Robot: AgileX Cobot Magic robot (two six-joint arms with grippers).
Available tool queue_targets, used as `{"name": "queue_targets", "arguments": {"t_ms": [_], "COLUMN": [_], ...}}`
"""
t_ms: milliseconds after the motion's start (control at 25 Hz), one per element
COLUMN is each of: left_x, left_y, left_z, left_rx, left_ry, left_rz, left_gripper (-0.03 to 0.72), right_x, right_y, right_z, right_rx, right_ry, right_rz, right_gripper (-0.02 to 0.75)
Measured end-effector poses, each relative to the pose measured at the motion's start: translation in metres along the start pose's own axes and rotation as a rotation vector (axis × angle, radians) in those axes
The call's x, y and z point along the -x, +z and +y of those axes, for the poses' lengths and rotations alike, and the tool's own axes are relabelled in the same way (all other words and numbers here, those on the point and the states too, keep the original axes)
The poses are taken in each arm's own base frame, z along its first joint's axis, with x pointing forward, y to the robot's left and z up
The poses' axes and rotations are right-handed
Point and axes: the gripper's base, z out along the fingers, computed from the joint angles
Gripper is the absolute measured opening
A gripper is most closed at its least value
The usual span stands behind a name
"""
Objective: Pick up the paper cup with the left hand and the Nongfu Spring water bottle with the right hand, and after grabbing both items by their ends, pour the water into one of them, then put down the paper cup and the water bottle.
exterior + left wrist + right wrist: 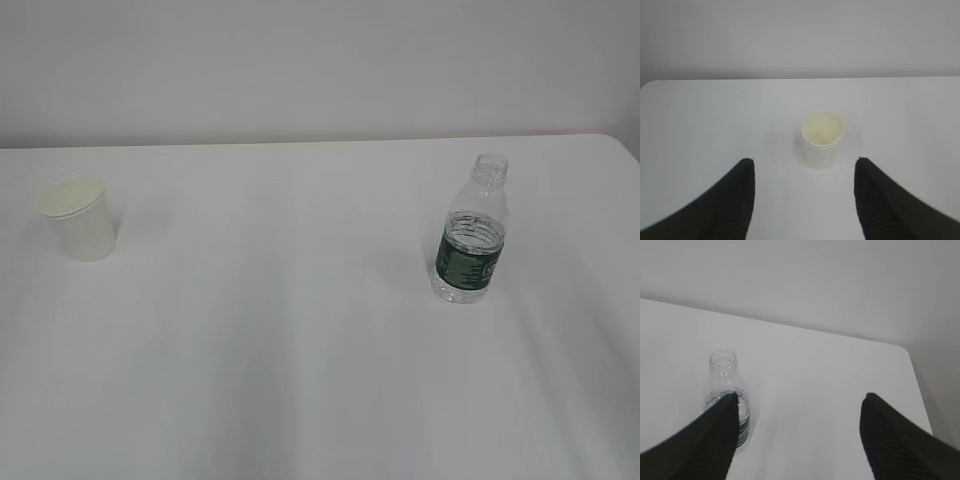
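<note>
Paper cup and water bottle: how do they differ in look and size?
The paper cup is opaque off-white; the water bottle is clear with a dark green label. The cup is shorter, the bottle taller. The cup's mouth is wide, the bottle's neck narrow. Both stand upright, uncapped, on the white table.

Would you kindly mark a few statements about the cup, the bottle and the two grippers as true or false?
1. The paper cup stands upright on the table. True.
2. The water bottle has its cap on. False: its neck is open, with no cap.
3. The left gripper is open, with the cup ahead of it and untouched. True.
4. The right gripper is shut on the bottle. False: it is open; the bottle shows behind one finger, off to the side, not between the jaws.
5. The cup and bottle stand touching. False: they are far apart, cup left, bottle right in the exterior view.
</note>
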Motion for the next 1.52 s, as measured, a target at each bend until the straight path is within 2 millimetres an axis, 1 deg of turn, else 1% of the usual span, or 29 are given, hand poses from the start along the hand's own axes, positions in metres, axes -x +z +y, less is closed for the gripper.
{"name": "queue_targets", "arguments": {"t_ms": [200, 680, 1000, 1160, 1280, 1520], "left_x": [-0.001, -0.004, -0.010, -0.015, -0.022, -0.033], "left_y": [0.011, 0.039, 0.061, 0.071, 0.074, 0.074], "left_z": [0.000, 0.000, 0.000, 0.000, 0.000, 0.000], "left_rx": [0.001, -0.001, -0.001, -0.002, -0.005, -0.011], "left_ry": [0.003, 0.005, 0.008, 0.018, 0.020, 0.022], "left_rz": [0.018, 0.029, 0.048, 0.063, 0.048, 0.008], "left_gripper": [0.450, 0.450, 0.450, 0.450, 0.450, 0.450], "right_x": [-0.002, -0.003, -0.013, -0.014, -0.020, -0.033], "right_y": [0.014, 0.038, 0.060, 0.070, 0.075, 0.081], "right_z": [0.000, 0.001, 0.003, 0.004, 0.006, 0.012], "right_rx": [0.003, 0.000, 0.013, 0.016, 0.025, 0.059], "right_ry": [-0.002, 0.000, -0.011, 0.021, 0.028, 0.033], "right_rz": [0.008, -0.026, 0.019, -0.014, -0.040, -0.044], "right_gripper": [0.573, 0.573, 0.573, 0.573, 0.573, 0.573]}}
